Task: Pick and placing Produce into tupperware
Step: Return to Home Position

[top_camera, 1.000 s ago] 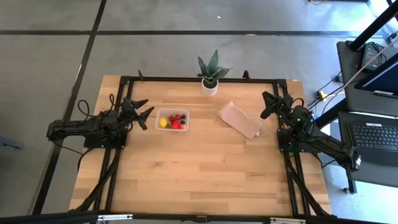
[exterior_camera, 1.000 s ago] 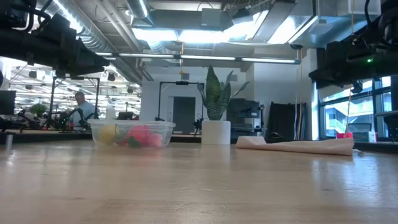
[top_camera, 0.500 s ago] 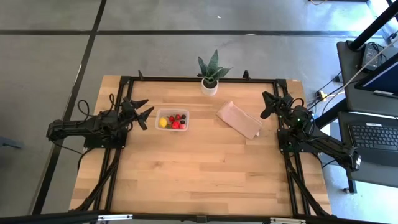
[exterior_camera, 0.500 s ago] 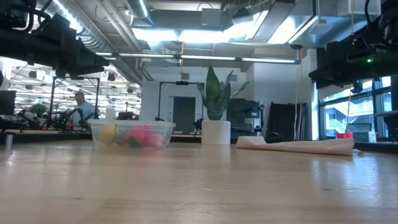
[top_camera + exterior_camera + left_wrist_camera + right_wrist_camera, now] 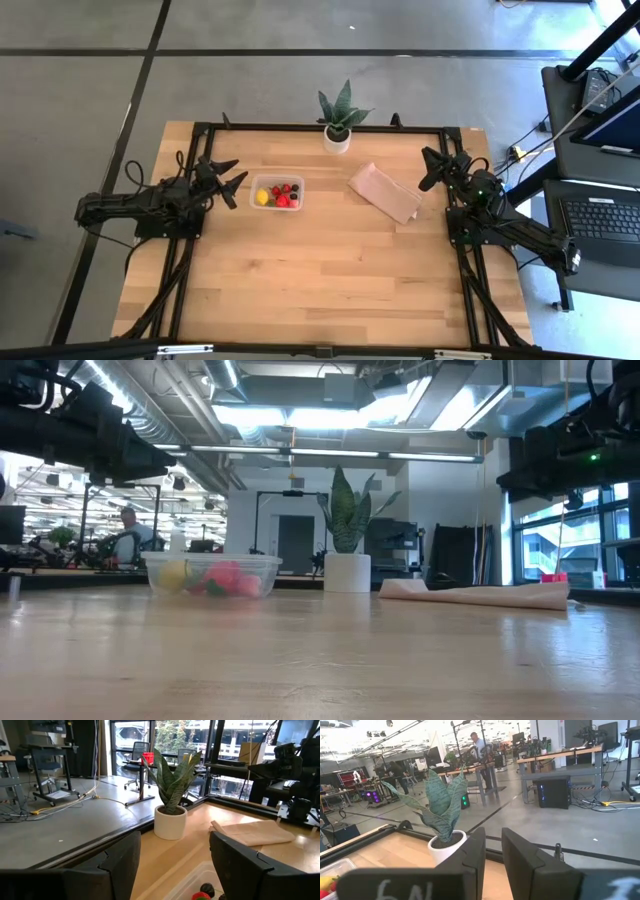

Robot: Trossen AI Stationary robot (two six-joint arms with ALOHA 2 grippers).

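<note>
The clear tupperware point(image 5: 277, 192) sits on the table left of centre, with the produce point(image 5: 281, 194) inside: a yellow lemon-like piece, red strawberry-like ones and dark berries. In the low view the tupperware point(image 5: 212, 575) shows the coloured pieces through its wall. My left gripper point(image 5: 232, 178) hovers open just left of the container, above table height; its wrist view shows the container's corner point(image 5: 200, 881) between the spread fingers. My right gripper point(image 5: 432, 170) waits near the table's right edge, its fingers nearly together in its wrist view point(image 5: 492, 857).
A potted green plant point(image 5: 338, 125) stands at the far edge, behind the container. A folded pink cloth lies right of centre, near my right gripper. Bare wood fills the near half of the table point(image 5: 330, 280). People show in the room beyond.
</note>
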